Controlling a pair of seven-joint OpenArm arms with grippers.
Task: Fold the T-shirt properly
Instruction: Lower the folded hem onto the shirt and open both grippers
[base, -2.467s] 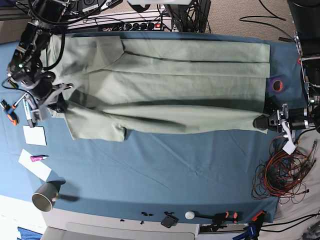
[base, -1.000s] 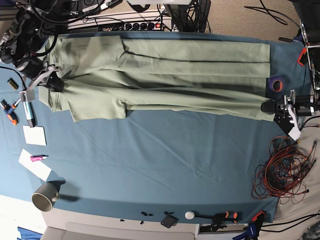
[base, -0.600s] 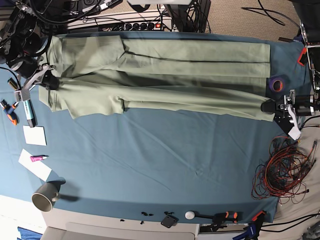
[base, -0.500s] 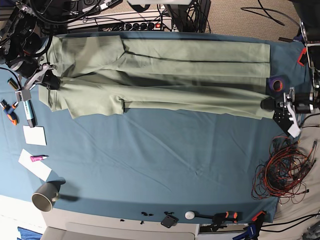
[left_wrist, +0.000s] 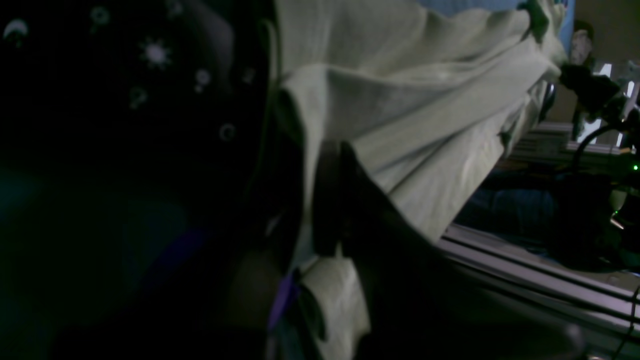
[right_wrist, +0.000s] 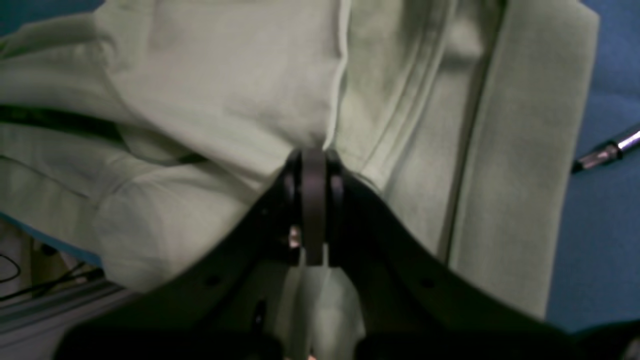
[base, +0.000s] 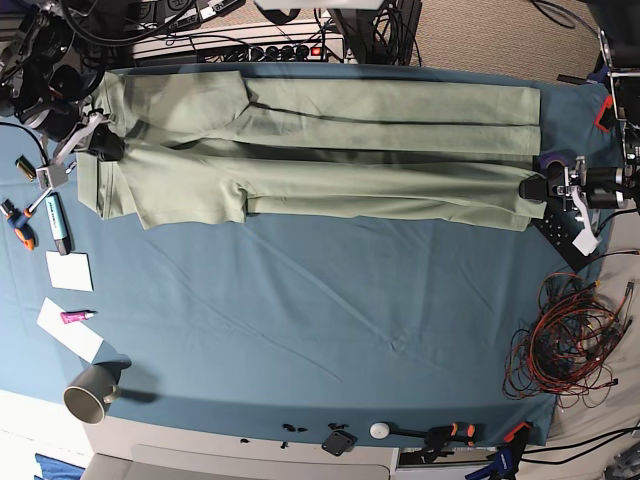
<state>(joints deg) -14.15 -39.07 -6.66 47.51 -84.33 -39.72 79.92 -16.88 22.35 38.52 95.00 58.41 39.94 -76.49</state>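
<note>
While the T-shirt lies stretched along the far side of the teal table cloth, each end is pinched. The left gripper clamps its hem end, and the right gripper clamps its collar end.

Bare cloth beside cable tangle

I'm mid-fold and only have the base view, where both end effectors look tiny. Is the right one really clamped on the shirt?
Observer: Yes. The right end effector is shut on a bunched pleat of the T-shirt.
Operator: And the left?
Observer: The left end effector is shut on cloth too; the shirt drapes away from it, off the surface.
Operator: Anything near the right one?
Observer: A pen lies on the blue cloth, apart from the shirt.
</note>
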